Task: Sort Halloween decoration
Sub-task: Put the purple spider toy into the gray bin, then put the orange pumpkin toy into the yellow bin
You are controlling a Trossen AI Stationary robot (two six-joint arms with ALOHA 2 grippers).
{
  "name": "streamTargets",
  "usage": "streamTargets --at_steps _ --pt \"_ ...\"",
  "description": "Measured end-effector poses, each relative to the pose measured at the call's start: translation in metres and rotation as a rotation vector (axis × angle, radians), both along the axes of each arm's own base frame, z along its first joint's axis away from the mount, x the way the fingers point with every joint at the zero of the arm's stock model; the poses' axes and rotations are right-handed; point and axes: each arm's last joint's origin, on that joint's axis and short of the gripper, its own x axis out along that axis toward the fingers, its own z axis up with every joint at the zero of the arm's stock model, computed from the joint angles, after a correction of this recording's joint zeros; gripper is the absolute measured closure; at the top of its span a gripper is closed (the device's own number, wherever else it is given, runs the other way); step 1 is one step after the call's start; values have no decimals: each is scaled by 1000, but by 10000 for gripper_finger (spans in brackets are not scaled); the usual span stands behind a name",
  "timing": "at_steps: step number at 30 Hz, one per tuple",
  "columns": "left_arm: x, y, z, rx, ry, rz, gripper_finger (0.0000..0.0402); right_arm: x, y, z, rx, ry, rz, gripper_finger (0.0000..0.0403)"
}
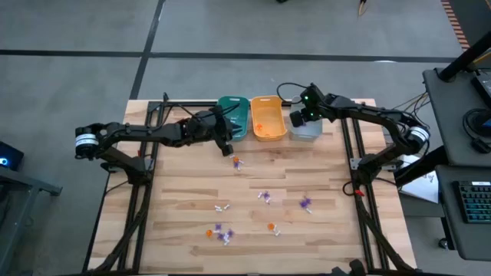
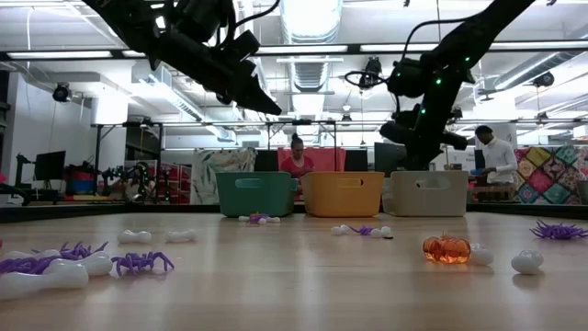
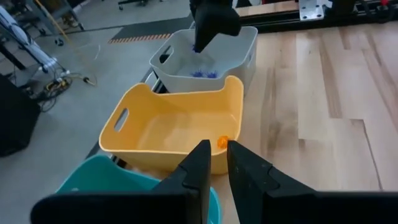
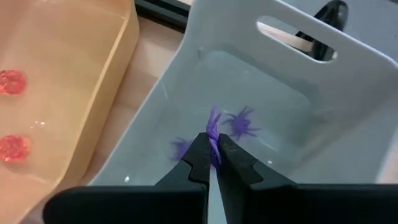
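Purple spider over the grey bin

My right hand (image 4: 213, 163) pinches a purple spider (image 4: 214, 127) above the grey bin (image 4: 323, 106); my left hand (image 3: 214, 163), fingers nearly together and empty, hovers over the teal bin (image 3: 99, 180).

Three bins stand side by side along the table's (image 1: 184, 192) far edge: the left bin (image 1: 234, 116), the middle bin (image 1: 268, 117) and the right bin (image 1: 306, 127), each close beside the next. The left gripper (image 1: 227, 149) hangs above the table just before the left bin. The right gripper (image 1: 298, 117) sits over the right bin, with spiders (image 4: 239, 123) lying inside. More trinkets (image 1: 264, 196) lie scattered across the table's middle and toward its near edge.
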Motion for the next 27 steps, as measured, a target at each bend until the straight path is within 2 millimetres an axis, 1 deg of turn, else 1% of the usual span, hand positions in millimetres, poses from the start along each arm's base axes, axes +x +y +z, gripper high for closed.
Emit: streamTargets --at_steps 3,6,13,17,22,27 --pt "1 0 2 -3 -10 6 365 4 -4 -2 -3 13 4 393" --pt "1 1 4 -2 -14 10 365 7 -7 1 -14 9 10 382" --pt "1 1 4 -34 -25 26 365 10 -11 9 -52 10 7 324" --pt "0 0 1 -71 -9 38 365 10 -11 14 -71 4 20 299" --pt "-2 -2 -4 -130 29 59 365 12 1 26 -91 -17 69 284" --pt "-4 -7 -11 -197 88 57 365 14 25 46 -124 -53 137 282"
